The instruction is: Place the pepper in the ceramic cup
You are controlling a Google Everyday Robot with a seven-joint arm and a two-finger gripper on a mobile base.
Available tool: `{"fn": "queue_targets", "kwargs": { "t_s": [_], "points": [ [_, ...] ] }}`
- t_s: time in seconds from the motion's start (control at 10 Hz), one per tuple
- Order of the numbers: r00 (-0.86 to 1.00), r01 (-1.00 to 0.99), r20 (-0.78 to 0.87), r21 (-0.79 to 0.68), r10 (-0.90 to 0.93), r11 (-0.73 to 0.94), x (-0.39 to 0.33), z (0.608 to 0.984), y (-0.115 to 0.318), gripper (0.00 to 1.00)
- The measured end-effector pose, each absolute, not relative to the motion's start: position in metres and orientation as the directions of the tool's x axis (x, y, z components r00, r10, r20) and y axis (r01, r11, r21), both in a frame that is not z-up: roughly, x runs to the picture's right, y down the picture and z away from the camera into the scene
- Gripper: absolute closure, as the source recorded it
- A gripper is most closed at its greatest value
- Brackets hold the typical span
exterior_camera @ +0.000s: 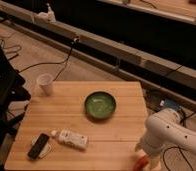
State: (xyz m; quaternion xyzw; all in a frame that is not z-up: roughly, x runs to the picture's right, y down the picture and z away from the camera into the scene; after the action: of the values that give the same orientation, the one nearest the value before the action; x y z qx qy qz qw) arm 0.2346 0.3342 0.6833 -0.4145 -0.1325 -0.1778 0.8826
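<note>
The pepper [140, 163], small and red-orange, lies at the front right corner of the wooden table [66, 107], partly covered by my arm. My gripper [143, 153] hangs at the end of the white arm directly above the pepper, pointing down and open, with nothing seen held in it. The ceramic cup [45, 83], plain and white, stands upright at the table's far left corner, a long way from the gripper.
A dark green bowl [100, 105] sits in the middle of the table. A white packet [71, 138] and a dark phone-like object [39, 145] lie near the front left. Cables run over the floor behind and to the left. A dark stand borders the left edge.
</note>
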Motion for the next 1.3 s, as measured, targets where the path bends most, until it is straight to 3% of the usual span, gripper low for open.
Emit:
{"fn": "queue_targets", "kwargs": {
  "t_s": [1.3],
  "points": [
    [0.914,0.383,0.390,-0.729,-0.114,0.567,0.249,0.720,0.355,0.39]
  ]
}}
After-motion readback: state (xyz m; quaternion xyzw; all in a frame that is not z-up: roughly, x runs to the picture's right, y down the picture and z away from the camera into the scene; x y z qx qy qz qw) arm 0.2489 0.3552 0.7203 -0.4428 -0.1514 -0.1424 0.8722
